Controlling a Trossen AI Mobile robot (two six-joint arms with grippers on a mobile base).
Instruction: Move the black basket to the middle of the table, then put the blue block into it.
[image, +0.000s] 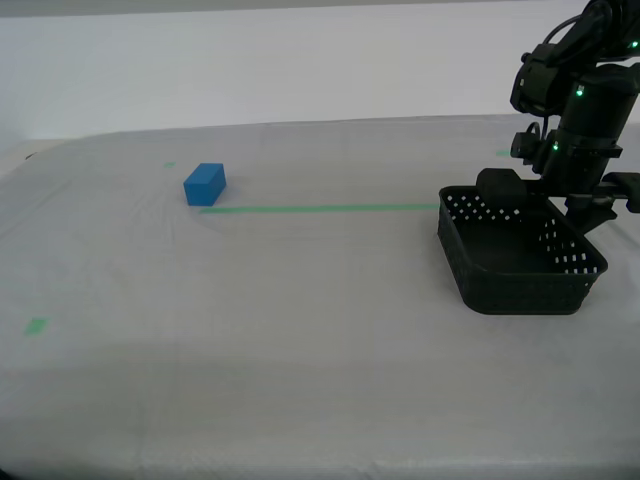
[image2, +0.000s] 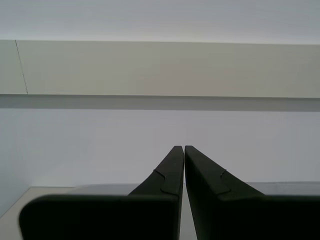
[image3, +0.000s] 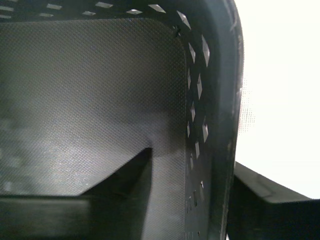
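1. Straddling one wall of the black basket (image: 515, 255), my first gripper (image3: 210, 175) has one finger inside on the textured floor and the other outside, so the jaws are open around that perforated wall.
2. The basket sits at the right of the exterior view, at mid-height, and its near end rests flat on the cloth.
3. The arm reaching to it comes down from the upper right corner of the exterior view, small green lights showing on its dark housing.
4. The blue block (image: 204, 184) rests on the table (image: 300, 330) in the upper left part of the exterior view, well apart from the basket.
5. A thin green tape line (image: 320, 209) runs between block and basket; one small green mark (image: 36, 326) lies at the left edge.
6. My second gripper (image2: 180, 150) has its fingertips pressed together with nothing between them, facing a pale wall (image2: 160, 70).
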